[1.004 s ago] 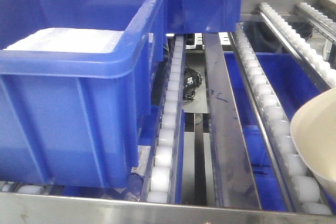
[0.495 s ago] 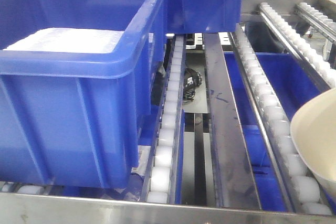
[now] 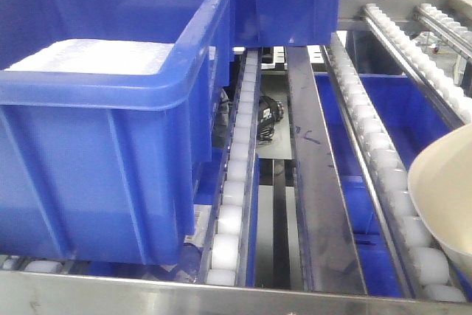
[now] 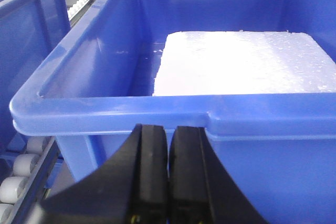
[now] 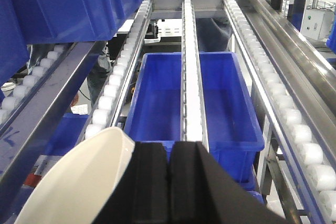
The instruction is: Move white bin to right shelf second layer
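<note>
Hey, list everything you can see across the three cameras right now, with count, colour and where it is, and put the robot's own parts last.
white bin: one, cream-white, right edge of front view, over the roller rails; rim at the right gripper.
right shelf second layer: steel rails with white rollers, sloping away.
blue crate: one, large, front left on the rack.
white foam block: one, inside that crate.
second blue crate: one, behind the first.
lower blue crate: one, beneath the rails.
front steel bar: one, silver, bottom edge.
left gripper: black, shut, before the crate rim.
right gripper: black, fingers together, beside the bin rim.
</note>
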